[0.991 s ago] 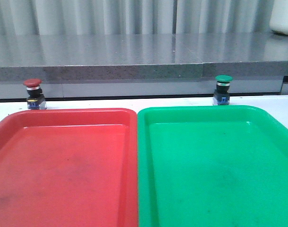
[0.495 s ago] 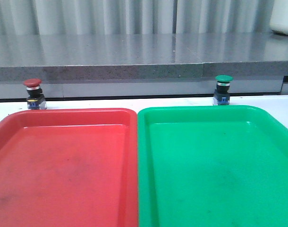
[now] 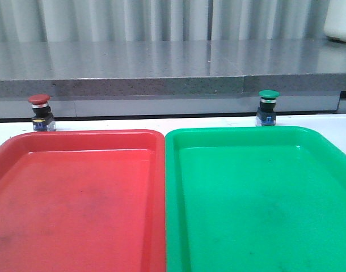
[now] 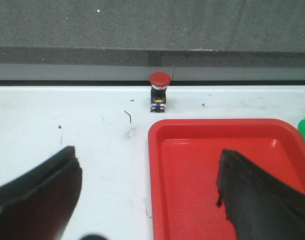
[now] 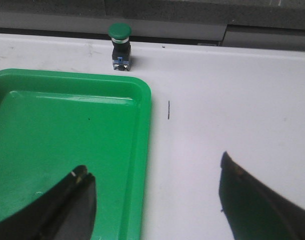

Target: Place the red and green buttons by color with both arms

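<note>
Red tray (image 3: 76,198) and green tray (image 3: 264,198) lie side by side on the white worktop (image 4: 67,120), edges nearly touching. Red button (image 3: 41,113) stands upright on the worktop just beyond the red tray's far left corner; green button (image 3: 268,107) stands upright just beyond the green tray's far rim. A grey stone ledge (image 3: 173,73) runs behind both. Left gripper (image 4: 147,200) is spread wide, holding nothing; right gripper (image 5: 157,200) likewise spread, empty.

White table (image 3: 161,122), grey speckled ledge (image 3: 161,85) behind; pale corrugated wall (image 3: 161,20) at bk
</note>
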Robot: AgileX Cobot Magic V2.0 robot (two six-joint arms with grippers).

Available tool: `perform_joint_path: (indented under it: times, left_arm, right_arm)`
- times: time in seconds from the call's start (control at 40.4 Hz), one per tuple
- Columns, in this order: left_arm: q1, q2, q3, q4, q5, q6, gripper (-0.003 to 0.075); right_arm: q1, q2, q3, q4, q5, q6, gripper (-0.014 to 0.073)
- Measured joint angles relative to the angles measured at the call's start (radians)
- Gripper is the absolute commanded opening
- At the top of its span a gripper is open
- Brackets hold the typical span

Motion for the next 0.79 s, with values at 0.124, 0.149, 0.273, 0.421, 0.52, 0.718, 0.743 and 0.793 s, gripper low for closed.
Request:
perform_joint_path:
  times: [0.124, 0.149, 0.273, 0.421, 0.52, 0.718, 0.743, 0.793]
  left_arm:
    - [-0.005, 0.129, -0.079, 0.000, 0.022, 0.013, 0.0554]
    - [-0.007, 0.154, -0.100, 0.000, 0.027, 0.013, 0.0554]
    - [-0.041, 0.307, -0.190, 0.000, 0.031, 0.013, 0.0554]
    - [-0.070, 0.509, -0.295, 0.000, 0.031, 0.013, 0.0554]
    - [-0.072, 0.626, -0.359, 0.000, 0.031, 0.013, 0.0554]
    - [-0.073, 0.843, -0.492, 0.000, 0.033, 0.013, 0.0554]
    - [-0.073, 0.870, -0.505, 0.000, 0.033, 0.013, 0.0554]
    - [-0.073, 0.915, -0.534, 0.000, 0.035, 0.013, 0.0554]
  right_arm:
    - [0.000, 0.000, 0.000, 0.000, 0.000, 0.000, 0.0540]
    - [0.000, 0.000, 0.000, 0.000, 0.000, 0.000, 0.0540]
    - [0.000, 0.000, 0.000, 0.000, 0.000, 0.000, 0.0540]
    - [0.000, 0.000, 0.000, 0.000, 0.000, 0.000, 0.0540]
    - [0.000, 0.000, 0.000, 0.000, 0.000, -0.002, 0.0540]
    - [0.000, 0.000, 0.000, 0.000, 0.000, -0.002, 0.0540]
    - [0.000, 0.000, 0.000, 0.000, 0.000, -0.002, 0.0540]
    - [0.000, 0.000, 0.000, 0.000, 0.000, -0.002, 0.0540]
